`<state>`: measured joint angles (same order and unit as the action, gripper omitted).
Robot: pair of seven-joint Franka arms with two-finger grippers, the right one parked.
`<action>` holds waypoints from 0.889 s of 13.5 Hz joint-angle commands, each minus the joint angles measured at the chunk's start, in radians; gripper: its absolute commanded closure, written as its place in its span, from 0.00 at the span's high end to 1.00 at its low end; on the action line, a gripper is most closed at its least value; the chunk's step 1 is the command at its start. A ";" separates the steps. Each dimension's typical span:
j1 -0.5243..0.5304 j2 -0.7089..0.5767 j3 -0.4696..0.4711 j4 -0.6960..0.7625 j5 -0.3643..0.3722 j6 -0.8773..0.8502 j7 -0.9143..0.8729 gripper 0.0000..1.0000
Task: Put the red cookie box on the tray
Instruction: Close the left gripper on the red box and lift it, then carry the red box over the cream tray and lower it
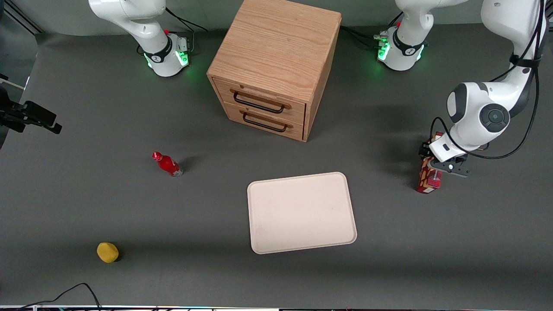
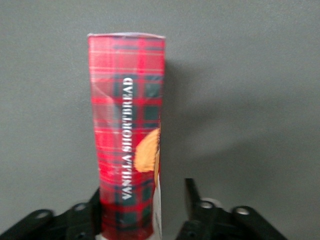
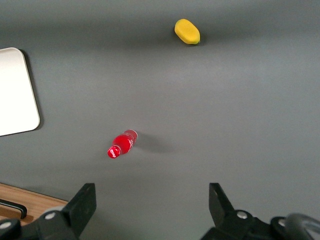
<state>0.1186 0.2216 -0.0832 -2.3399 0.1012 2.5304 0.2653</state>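
Wrist view shows the gripper point(image 2: 142, 210) closing on the red cookie box point(image 2: 127, 135); tray point(image 1: 302, 242) sits well apart, toward the parked arm.

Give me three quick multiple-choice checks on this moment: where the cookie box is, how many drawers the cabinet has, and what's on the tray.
1. The cookie box is:
A. on the tray
B. on the table at the gripper, toward the working arm's end
C. on the cabinet

2. Cabinet drawers showing:
A. one
B. two
C. three

3. The tray holds:
A. the bottle
B. the yellow object
C. nothing

Answers: 1 B, the box stands between the gripper's fingers, apart from the tray. 2 B, two handles face front. 3 C, its whole surface is bare.
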 commanded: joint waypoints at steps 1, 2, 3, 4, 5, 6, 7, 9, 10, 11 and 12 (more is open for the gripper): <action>-0.004 -0.008 0.008 0.010 0.011 -0.008 0.031 0.00; -0.002 -0.014 0.008 0.023 0.011 -0.019 0.034 0.00; -0.002 -0.019 0.008 0.059 0.011 -0.072 0.032 0.00; -0.004 -0.022 0.008 0.115 0.009 -0.157 0.029 0.00; -0.004 -0.028 0.006 0.179 -0.003 -0.255 0.023 0.00; -0.005 -0.033 0.003 0.267 -0.012 -0.362 0.017 0.00; -0.008 -0.031 -0.003 0.368 -0.024 -0.490 0.000 0.00; -0.011 -0.019 -0.036 0.575 -0.053 -0.736 -0.079 0.00; -0.011 -0.016 -0.070 0.661 -0.058 -0.819 -0.156 0.00; -0.013 -0.016 -0.110 0.713 -0.060 -0.860 -0.255 0.00; -0.013 -0.008 -0.168 0.753 -0.061 -0.871 -0.359 0.00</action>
<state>0.1165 0.1813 -0.1759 -1.6921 0.0495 1.7266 0.0724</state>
